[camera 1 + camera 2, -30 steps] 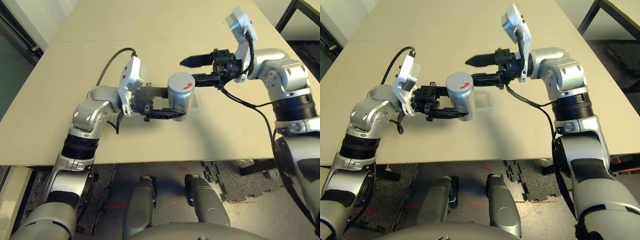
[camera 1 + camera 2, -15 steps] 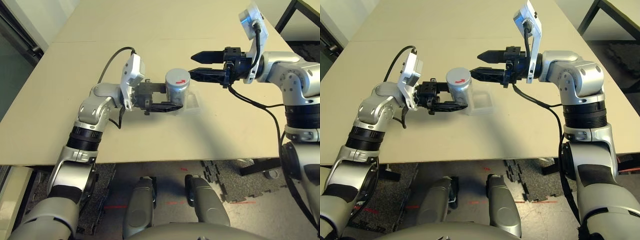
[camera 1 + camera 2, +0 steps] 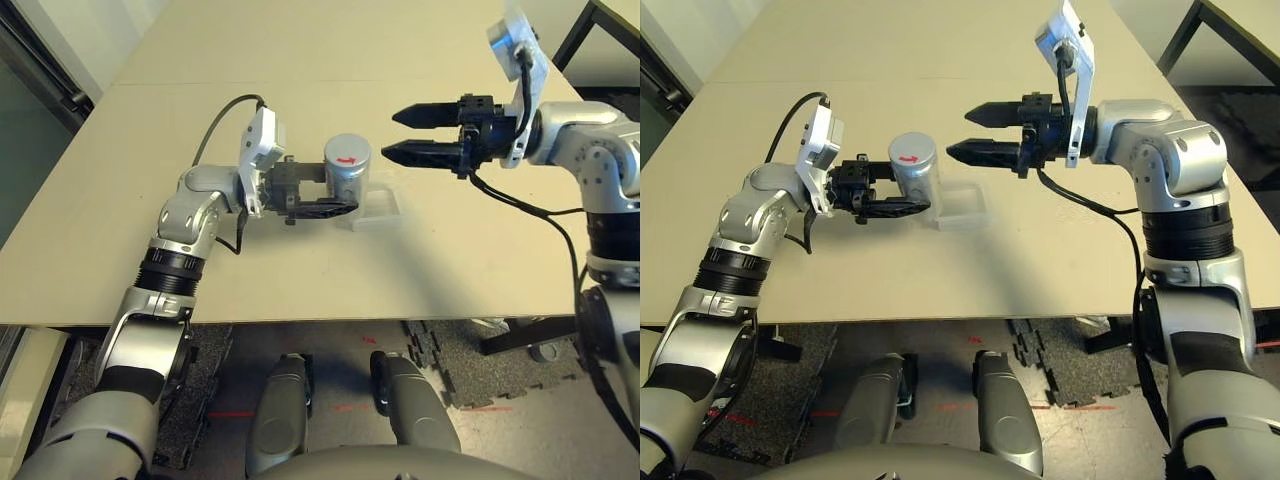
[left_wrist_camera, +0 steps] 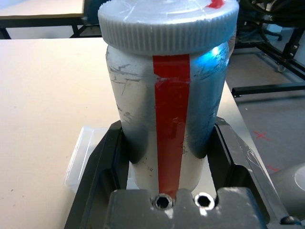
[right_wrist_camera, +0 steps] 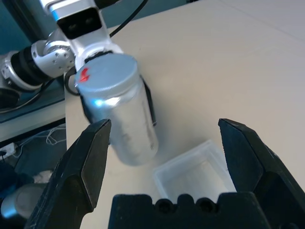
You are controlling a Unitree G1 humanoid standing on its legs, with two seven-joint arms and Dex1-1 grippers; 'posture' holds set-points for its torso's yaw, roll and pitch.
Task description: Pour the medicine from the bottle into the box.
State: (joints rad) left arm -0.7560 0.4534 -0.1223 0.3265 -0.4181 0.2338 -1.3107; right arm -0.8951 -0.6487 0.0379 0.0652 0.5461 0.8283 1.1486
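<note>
Left eye view: the bottle is a silver-grey cylinder, upright, grey round cap still on with a small red mark on top. The left gripper clamps it low on the body, fingers closed around it from the bottle's 9 o'clock side. The left forearm runs up from the lower left, wrist bent so the gripper lies about level, pointing toward 3 o'clock. The box is a clear shallow tray on the table, at about 4 o'clock from the bottle and just beside it; whether they touch cannot be told. The right gripper sits at about 2 o'clock from the bottle, apart from it, fingers spread wide with nothing between them, pointing toward 9 o'clock.

Right eye view: same layout. The right arm comes in from the right, elbow high, gripper near level with a slight downward tilt.

Left wrist view: the bottle fills the space between the two black fingers, both pressed against its lower body. A red tape strip runs vertically down the scratched grey wall; the cap is ribbed round the edge. A corner of the clear box shows behind the bottle, low on the tabletop.

Right wrist view: the right gripper's fingers stand wide apart. Between them, farther off, are the capped bottle held by the left gripper and the clear box with its rounded corners, lying flat beside the bottle's base. No medicine can be made out in the box.
</note>
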